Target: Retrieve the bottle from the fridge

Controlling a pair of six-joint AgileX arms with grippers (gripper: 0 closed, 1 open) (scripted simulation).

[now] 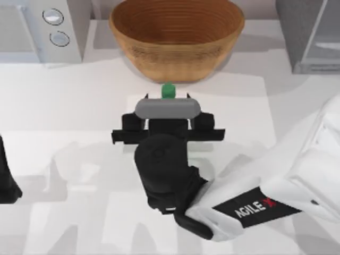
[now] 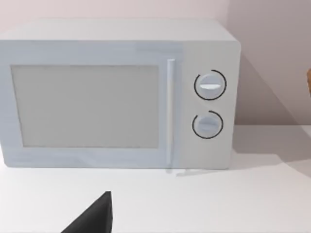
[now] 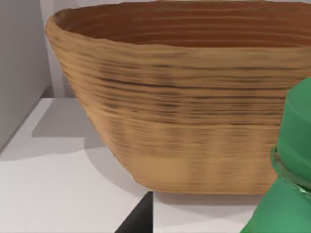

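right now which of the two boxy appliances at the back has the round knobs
The microwave at the table's back left: a whitish box with two round knobs beside its door. The grey fridge at the back right has a pale glass-like door and no knobs.

Green bottle (image 1: 168, 91) just beside bowl (image 1: 177, 37); grey fridge (image 1: 311, 34) at table's right.

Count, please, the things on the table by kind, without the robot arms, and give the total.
Green bottle: 1
Wooden bowl: 1
Whitish box with two round knobs: 1
Grey fridge: 1
Total: 4
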